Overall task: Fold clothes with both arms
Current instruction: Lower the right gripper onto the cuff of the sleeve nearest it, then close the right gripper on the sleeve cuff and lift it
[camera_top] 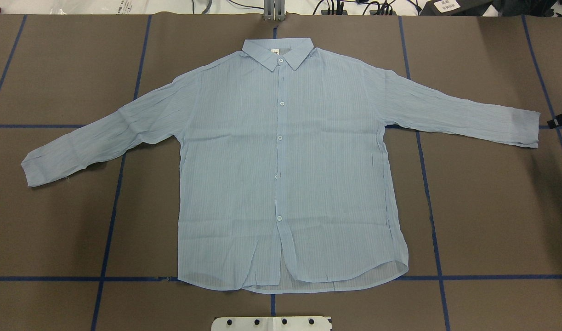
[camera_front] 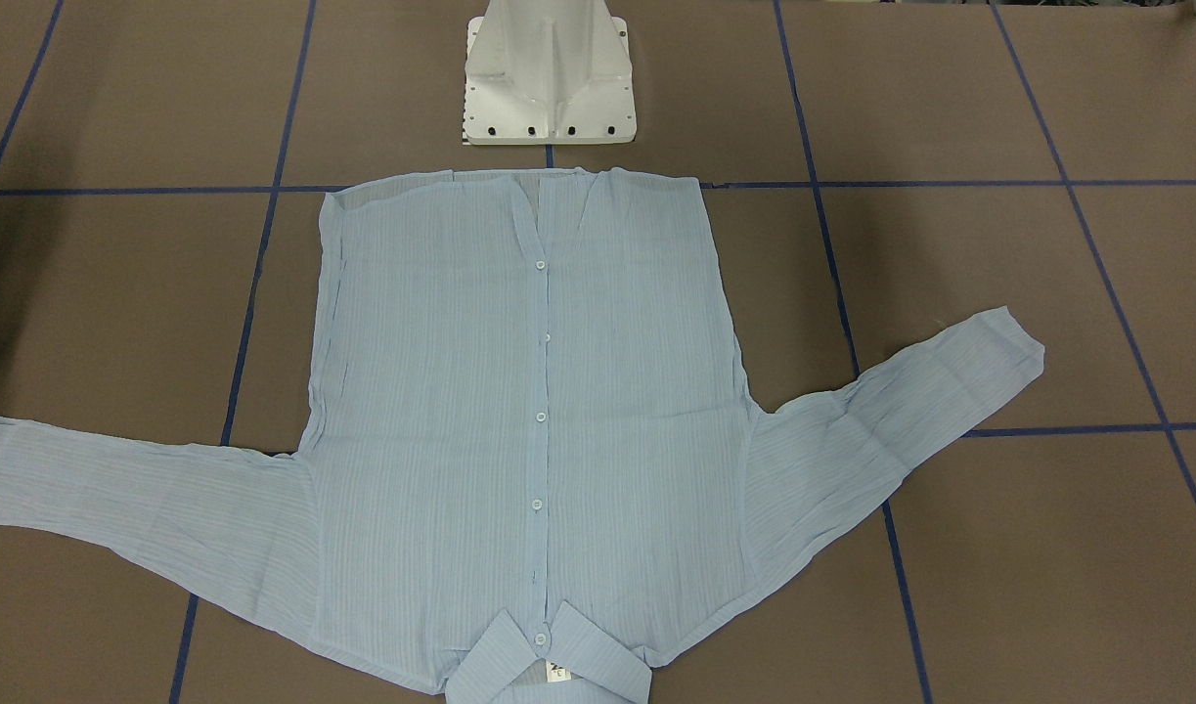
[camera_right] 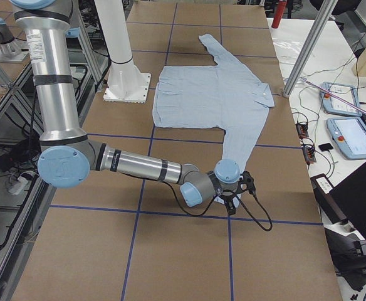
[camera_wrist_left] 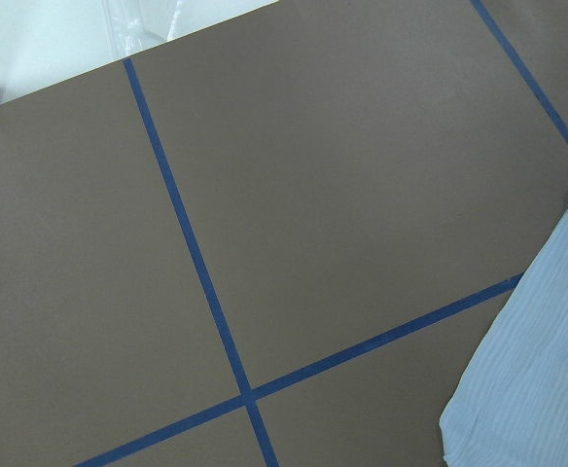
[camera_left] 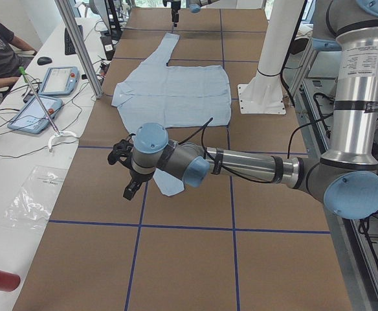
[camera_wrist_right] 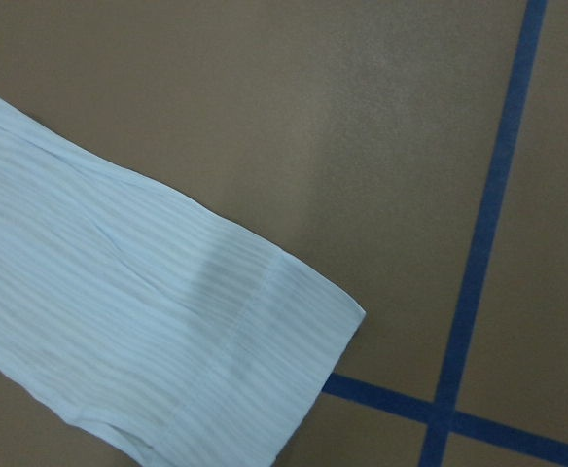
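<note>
The shirt (camera_top: 281, 161) is laid flat and face up on the tabletop (camera_top: 55, 230), buttoned, with the collar (camera_top: 277, 50) at the far side and the hem (camera_top: 308, 281) near the white base (camera_top: 271, 323); one sleeve is spread out to the left and the other to the right.

The cloth is judged thin, light and limp; it is expected to sag and crease when lifted, to slide easily over the brown surface, and to bunch if dragged by a single pinch; nothing fragile is seen apart from the small buttons (camera_top: 282, 103).

A hold is best taken where the fabric is doubled: at the left cuff (camera_top: 32, 170) and the right cuff (camera_top: 524, 131), whose stitched edges are judged firmer, and at the shoulders when the body is folded.

The left hand (camera_left: 129, 188) is held high over the tabletop close to the left cuff; the right hand (camera_right: 230, 207) is held low at the end of the right cuff; contact with the cloth cannot be made out, and whether either hand is released or clenched cannot be told.
</note>
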Robot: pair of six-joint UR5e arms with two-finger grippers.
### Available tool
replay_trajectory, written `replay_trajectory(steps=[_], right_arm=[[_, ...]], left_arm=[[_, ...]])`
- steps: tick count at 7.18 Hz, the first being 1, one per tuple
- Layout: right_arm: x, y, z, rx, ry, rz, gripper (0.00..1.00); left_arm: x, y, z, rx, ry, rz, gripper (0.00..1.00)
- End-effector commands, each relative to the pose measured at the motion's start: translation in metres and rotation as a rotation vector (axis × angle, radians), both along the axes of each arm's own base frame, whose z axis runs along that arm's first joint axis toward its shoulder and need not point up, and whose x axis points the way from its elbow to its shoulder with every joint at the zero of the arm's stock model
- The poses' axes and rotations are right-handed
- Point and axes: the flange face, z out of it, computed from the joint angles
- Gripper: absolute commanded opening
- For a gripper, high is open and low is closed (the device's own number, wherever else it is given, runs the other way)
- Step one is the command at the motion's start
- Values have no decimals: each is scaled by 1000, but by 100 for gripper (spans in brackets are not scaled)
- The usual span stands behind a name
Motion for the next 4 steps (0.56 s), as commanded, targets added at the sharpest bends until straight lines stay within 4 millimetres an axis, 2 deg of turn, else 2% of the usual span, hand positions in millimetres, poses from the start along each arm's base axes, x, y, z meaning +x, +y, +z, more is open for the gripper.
replay_trajectory(steps=[1,3,4], right_arm=[[-47,-6,2,-12,57,-7,99],[-49,-4,7,-16,74,-4,98],[-49,-3,8,-21,71,-3,94]], left_arm=[[0,-3,-6,11,0,0,99],[0,-3,-7,14,0,0,99],[0,-3,-7,14,0,0,99]])
